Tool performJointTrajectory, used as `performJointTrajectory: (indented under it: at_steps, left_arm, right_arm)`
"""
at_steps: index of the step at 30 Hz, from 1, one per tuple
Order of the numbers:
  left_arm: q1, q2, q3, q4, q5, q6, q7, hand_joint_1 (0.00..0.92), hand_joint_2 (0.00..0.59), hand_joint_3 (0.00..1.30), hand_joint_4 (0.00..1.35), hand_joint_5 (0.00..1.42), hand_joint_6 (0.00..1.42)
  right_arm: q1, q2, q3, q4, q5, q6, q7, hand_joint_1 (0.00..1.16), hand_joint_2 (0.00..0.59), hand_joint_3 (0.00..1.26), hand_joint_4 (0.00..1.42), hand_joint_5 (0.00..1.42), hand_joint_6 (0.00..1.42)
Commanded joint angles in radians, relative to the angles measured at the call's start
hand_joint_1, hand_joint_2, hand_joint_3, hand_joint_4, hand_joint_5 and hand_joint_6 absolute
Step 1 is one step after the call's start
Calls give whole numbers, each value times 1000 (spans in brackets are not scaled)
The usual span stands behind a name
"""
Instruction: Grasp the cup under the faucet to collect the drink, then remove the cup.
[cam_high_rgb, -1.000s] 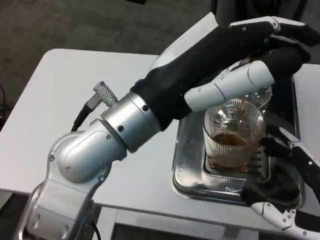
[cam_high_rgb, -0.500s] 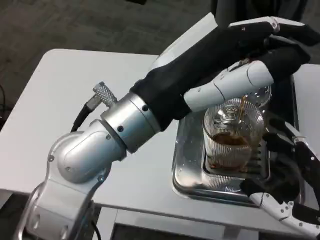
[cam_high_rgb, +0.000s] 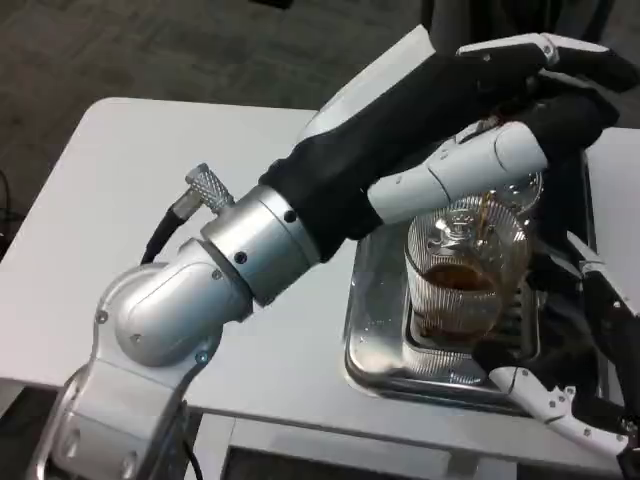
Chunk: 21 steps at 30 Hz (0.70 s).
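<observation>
the right hand (cam_high_rgb: 575, 370) has closed in around the ribbed cup (cam_high_rgb: 465, 270) on the drip tray (cam_high_rgb: 375, 330), fingers spread, not gripping, while the left hand (cam_high_rgb: 520, 95) holds the faucet and drink still pours.

Silver forearm (cam_high_rgb: 210, 290); knurled knob (cam_high_rgb: 210, 185); black-and-white left hand (cam_high_rgb: 470, 110).

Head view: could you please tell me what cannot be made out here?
- Faucet: hidden behind the left hand.
- Right hand: cut off by the right and bottom edges; whether it touches the ribbed glass cup cannot be told.
- Metal drip tray: its right part is covered by the right hand.
</observation>
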Motion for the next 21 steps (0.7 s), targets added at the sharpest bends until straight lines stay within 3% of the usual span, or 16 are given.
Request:
performJointTrajectory:
  at_steps: [1,21]
  left_arm:
    - [27,16,-6,1,3,-3,-16,0,27,354,386,353,216]
    - [43,24,3,-13,12,1,-5,0,27,362,386,353,216]
  right_arm:
    - [-5,9,17,21,-4,-6,-8,687,195,133,230,246,242]
    - [-56,14,49,65,-12,3,-26,665,200,122,217,235,230]
